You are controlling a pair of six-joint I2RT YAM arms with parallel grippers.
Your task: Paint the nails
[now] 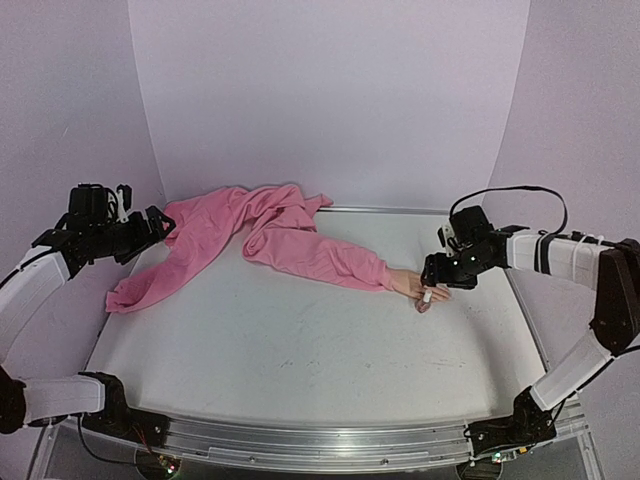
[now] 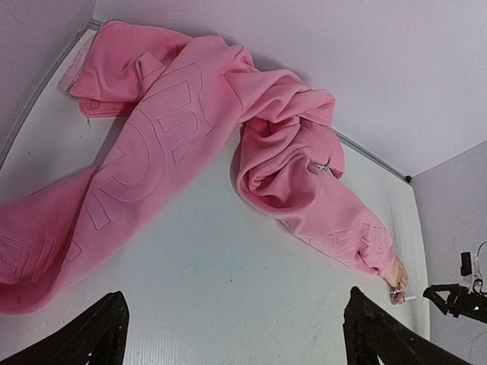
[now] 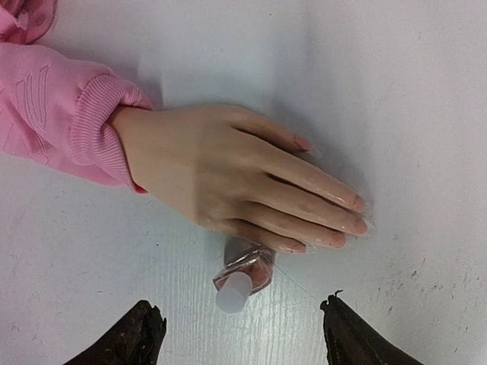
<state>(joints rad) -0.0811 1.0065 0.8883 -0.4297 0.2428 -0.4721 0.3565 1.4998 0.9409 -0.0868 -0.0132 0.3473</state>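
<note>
The left white and black robot arm [image 1: 40, 285] bends up at the left side. Its left black two-finger tool [image 1: 152, 224] is held high, with its fingers spread wide apart. The right white and black robot arm [image 1: 560, 255] reaches in from the right. Its right black two-finger tool [image 1: 437, 277] points down low, fingers apart, gripping nothing.

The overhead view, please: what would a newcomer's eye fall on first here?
A crumpled pink sweatshirt sprawls across the far left of the table. From its sleeve pokes a peach mannequin hand, lying flat at right with a tiny pinkish bottle beside its fingers. The right claw hovers over them, jaws apart.
</note>
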